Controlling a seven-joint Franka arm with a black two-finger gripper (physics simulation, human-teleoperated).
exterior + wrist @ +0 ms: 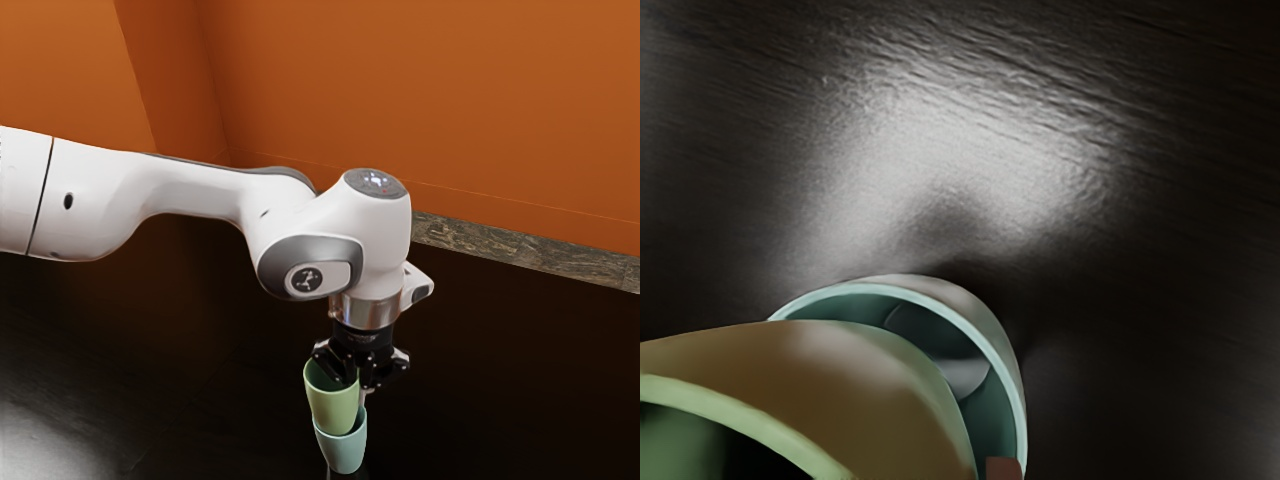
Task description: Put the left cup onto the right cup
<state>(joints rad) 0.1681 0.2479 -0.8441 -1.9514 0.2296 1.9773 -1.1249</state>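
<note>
Green cup (pixel 332 402) looks light, rigid, slick; gripper (pixel 350 378) pinches its rim wall, base nested in teal cup (pixel 345 452).

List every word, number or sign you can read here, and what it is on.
No readable text.
On the grey joint cap: a pale emblem, not legible as letters.
On the top cap: tiny marks, too small to read.
On the green cup and teal cup: no print.
</note>
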